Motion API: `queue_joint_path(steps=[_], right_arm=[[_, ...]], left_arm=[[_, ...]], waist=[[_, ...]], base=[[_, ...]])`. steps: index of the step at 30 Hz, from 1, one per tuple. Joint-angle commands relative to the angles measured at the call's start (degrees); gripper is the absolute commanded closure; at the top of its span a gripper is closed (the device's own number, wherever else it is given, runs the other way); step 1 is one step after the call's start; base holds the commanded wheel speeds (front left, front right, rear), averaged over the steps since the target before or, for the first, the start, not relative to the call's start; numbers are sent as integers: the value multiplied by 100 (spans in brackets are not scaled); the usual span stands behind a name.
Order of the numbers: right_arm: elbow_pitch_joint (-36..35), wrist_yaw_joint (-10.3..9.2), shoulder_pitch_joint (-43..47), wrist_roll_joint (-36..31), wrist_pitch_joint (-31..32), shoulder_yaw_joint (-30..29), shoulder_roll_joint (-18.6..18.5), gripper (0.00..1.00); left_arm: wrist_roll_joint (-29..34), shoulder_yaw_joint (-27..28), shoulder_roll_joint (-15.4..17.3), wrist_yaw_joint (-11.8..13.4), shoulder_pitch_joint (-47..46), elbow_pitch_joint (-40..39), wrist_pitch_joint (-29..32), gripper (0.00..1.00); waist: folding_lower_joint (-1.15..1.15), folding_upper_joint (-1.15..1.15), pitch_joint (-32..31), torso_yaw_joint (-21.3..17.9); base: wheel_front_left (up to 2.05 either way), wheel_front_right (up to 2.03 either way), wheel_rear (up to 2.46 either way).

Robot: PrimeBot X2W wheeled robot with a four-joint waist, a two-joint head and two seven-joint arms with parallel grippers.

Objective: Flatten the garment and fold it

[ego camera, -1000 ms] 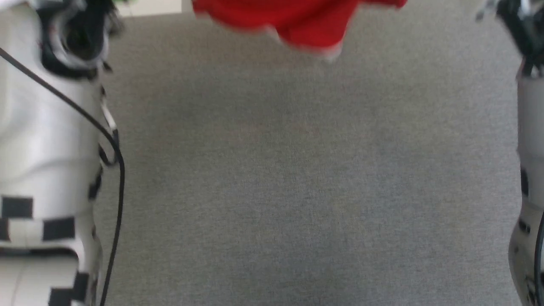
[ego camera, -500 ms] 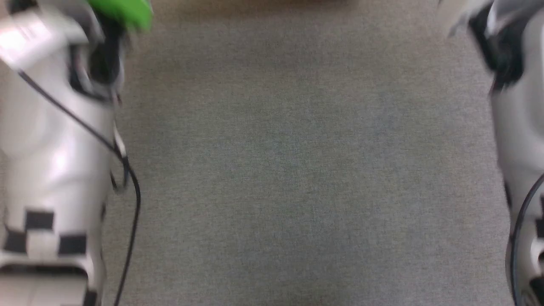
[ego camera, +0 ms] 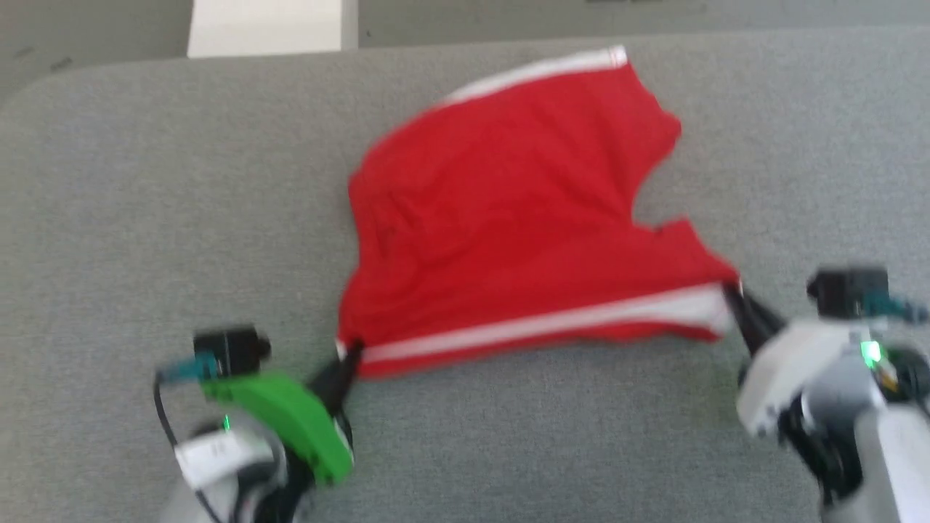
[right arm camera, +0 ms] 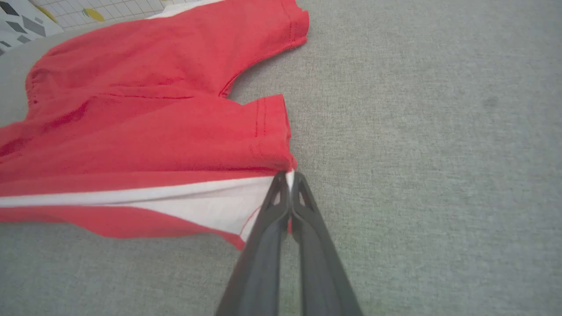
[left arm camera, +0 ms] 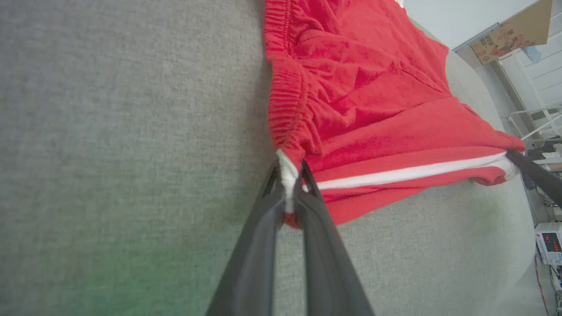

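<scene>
Grey felt-like cloth covers the table [ego camera: 145,181], and on it lies one garment, held by two grippers. At the left, the left gripper [ego camera: 347,361] reaches in from under a green wrist cover [ego camera: 290,421]. Its two dark fingers are pinched almost together on the near-left corner of the garment; in the left wrist view the gripper [left arm camera: 287,175] clamps a white tip of fabric at the end of the gathered elastic waistband [left arm camera: 285,87].

The garment [ego camera: 508,218] spreads across the middle of the table, mostly flat with soft wrinkles. One white band runs along its near edge between the two grippers, and one more lies along the far edge.

At the right, the right gripper [ego camera: 732,294] is fully closed on the near-right corner. In the right wrist view the gripper [right arm camera: 289,177] nips the end of the white band, and the garment [right arm camera: 153,109] shows two red leg hems with a notch between them. Each wrist carries one small black camera, two in all.
</scene>
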Motion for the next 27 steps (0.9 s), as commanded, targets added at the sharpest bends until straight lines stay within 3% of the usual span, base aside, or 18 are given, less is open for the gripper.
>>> queue_joint_path(steps=[1, 6, 12, 20, 27], right_arm=[[-247, -14, 315, -91, 139, -203, 30, 100], [-1241, -14, 1627, -338, 939, -717, 402, 100], [-2130, -14, 2598, -343, 1712, -891, 588, 100], [-2558, -14, 2403, -537, 1318, -802, 615, 100], [-2178, -14, 1390, -715, 800, -347, 152, 100]], left_arm=[[-77, 50, 113, 144, 324, -158, 68, 100], [-140, -83, 232, 460, 1295, -794, 399, 100], [-260, -267, 412, 696, 2066, -1368, 880, 100], [19, -390, 159, 442, 1718, -1553, 288, 100], [386, -424, -215, 235, 747, -1028, -399, 100]], waist=[[0, 0, -333, 155], [0, 0, -622, 249], [0, 0, -795, 244], [0, 0, -865, 246], [0, 0, -697, 219]], base=[[0, 0, 0], [0, 0, 0], [0, 0, 0], [0, 0, 0], [0, 0, 0]])
